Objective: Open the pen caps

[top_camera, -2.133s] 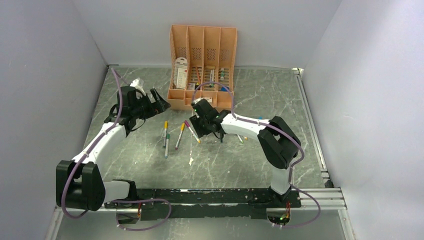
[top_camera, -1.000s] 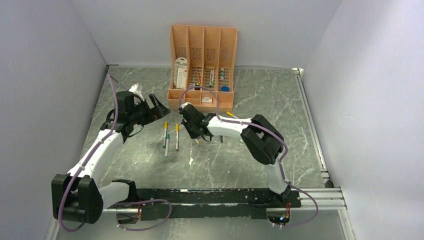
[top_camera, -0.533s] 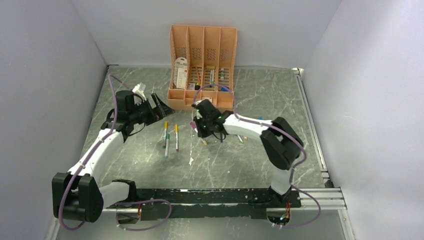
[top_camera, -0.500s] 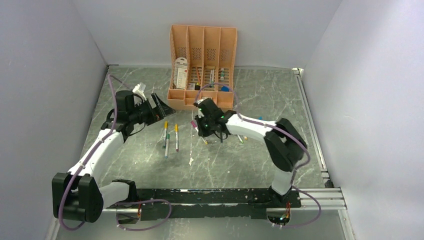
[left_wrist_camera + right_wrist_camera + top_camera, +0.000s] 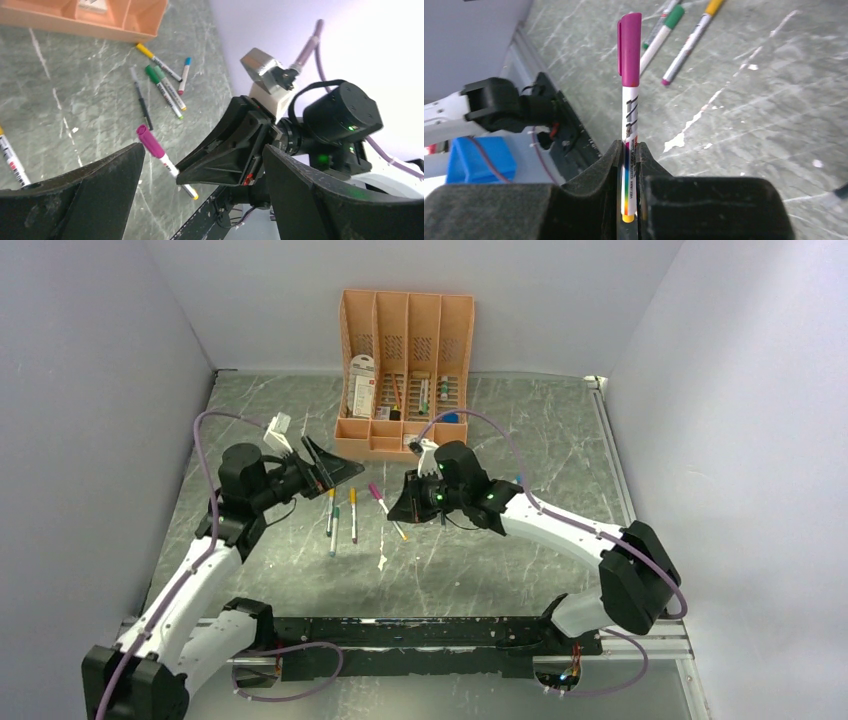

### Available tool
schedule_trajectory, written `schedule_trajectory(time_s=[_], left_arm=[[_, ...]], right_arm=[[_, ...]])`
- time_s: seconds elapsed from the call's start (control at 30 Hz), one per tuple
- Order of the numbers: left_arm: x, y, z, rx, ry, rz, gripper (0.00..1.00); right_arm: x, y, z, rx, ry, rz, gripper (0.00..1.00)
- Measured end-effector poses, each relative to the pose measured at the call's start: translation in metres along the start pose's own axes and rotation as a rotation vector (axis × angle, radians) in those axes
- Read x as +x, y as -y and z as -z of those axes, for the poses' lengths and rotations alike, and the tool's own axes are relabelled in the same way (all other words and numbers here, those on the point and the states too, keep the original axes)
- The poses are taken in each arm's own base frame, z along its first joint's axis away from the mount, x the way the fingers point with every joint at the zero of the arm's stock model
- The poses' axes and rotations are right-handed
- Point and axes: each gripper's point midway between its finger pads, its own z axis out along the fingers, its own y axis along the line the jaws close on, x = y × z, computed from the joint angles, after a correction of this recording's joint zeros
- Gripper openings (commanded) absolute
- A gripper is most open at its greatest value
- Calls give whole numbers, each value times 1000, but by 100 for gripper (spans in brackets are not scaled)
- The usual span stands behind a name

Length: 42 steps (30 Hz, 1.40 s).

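Observation:
My right gripper (image 5: pixel 403 510) is shut on the pale barrel of a pen (image 5: pixel 629 125) and holds it above the table. The pen's purple cap (image 5: pixel 630 50) is on and points away from the jaws toward the left arm; it also shows in the top view (image 5: pixel 375 491). My left gripper (image 5: pixel 343 476) is open and empty, just left of the purple cap and apart from it. In the left wrist view the purple cap (image 5: pixel 150 141) lies between my wide-open fingers (image 5: pixel 95 185), in front of the right gripper (image 5: pixel 227 157). Three capped pens (image 5: pixel 337 512) lie on the table below.
A peach-orange organiser (image 5: pixel 404 435) with card packets stands at the back centre. More pens with yellow, green and blue ends (image 5: pixel 165 82) lie on the table behind the right arm. Grey walls close in the left, right and back.
The right gripper has lifted the purple-capped pen off the table. The left arm has swung inward, bringing its open gripper up to the cap.

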Motion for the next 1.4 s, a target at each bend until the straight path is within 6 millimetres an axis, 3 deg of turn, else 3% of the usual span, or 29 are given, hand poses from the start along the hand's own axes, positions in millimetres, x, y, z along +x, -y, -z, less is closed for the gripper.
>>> schedule_trajectory(time_s=[0.13,0.33,0.8,1.17,1.4], left_arm=[[9,16,7,64,37,-16,100],[31,-1,-2,21,13,32,98],[42,-13,-30,-16,-2,69,89],[36,-8,-39,-23,9,57,53],[48,-10,-46,-36,-29,48,32]], right_arm=[[0,-17,5,-87,7,-45,0],[-11,-36,17,-198,61,-98,0],[-21,-51,26,-283,111,-140,0],[-13,-46,28,-265,108,-154,0],[-12,-41,27,-243,106,-160,0]])
